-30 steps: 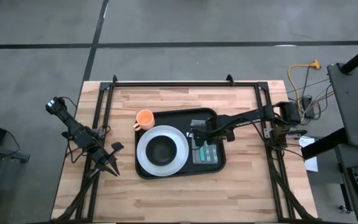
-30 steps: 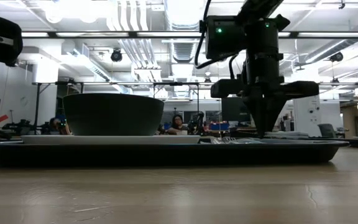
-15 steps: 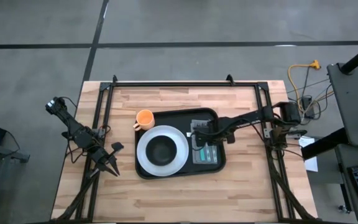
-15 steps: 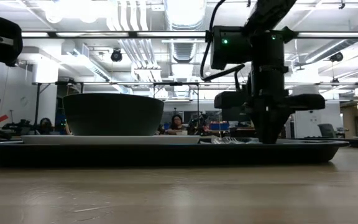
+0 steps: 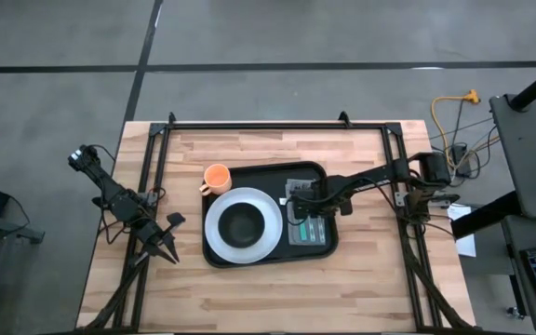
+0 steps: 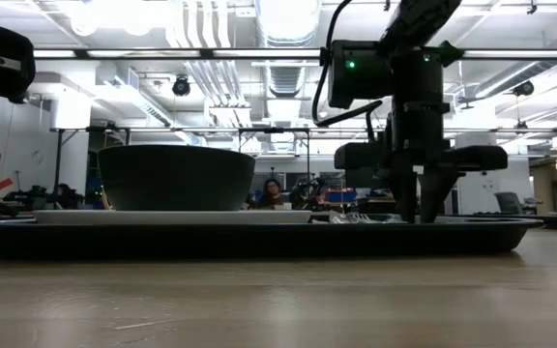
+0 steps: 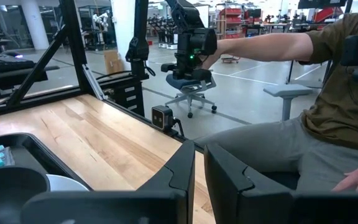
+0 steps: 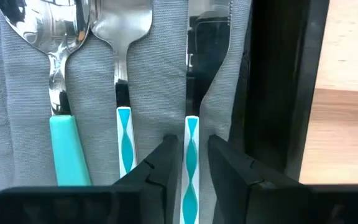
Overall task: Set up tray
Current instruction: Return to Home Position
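The large black rectangular tray [image 5: 259, 177] lies in the middle of the wooden table [image 5: 249, 298]. It carries a round white plate [image 5: 214, 233] with a dark bowl [image 5: 242, 223] on it and, to the plate's right, a gray cloth napkin [image 8: 157, 74]. A small orange cup [image 5: 216, 177] sits at the tray's far-left corner; I cannot tell whether it is on the rim or just off it.

On the napkin, side by side, lie a turquoise-handled spoon [image 8: 64, 143], a fork [image 8: 123, 130] and a knife [image 8: 191, 163].

The right hand [image 8: 190, 142] hangs low over the napkin. Its fingers are parted a little and straddle the knife handle, with a sliver of cloth showing on either side. It grips nothing.

The setting looks finished, so the step in hand is most likely straightening the knife on the napkin. Leaving afterwards calls for a straight lift clear of the knife before any swing away, or a finger may drag the handle or rumple the napkin.

The left hand [image 5: 168, 247] waits off the tray, near the table's left edge. It is empty, with its fingers drawn together to a slit.
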